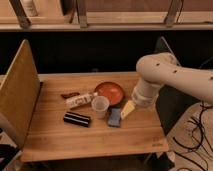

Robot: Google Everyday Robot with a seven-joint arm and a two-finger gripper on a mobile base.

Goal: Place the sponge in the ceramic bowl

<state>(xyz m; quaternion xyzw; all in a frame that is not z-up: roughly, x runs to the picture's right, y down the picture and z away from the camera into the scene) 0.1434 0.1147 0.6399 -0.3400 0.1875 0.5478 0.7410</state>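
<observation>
The ceramic bowl (109, 91), a shallow round orange-red dish, showed only its own glossy floor. The whitish translucent cup (100, 106) stood just in front of it, its contents not discernible. The sponge (115, 117), a soft blue-grey pad with rounded corners, lay flat on the wooden desk (60, 137) beside the cup. The yellowish end effector (127, 109) hung at the sponge's right edge; whether it was spread or pressed together could not be told

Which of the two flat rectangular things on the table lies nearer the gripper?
The blue-grey sponge, right beside the gripper; the black block lies farther off, on the other side of the whitish cup.
</observation>
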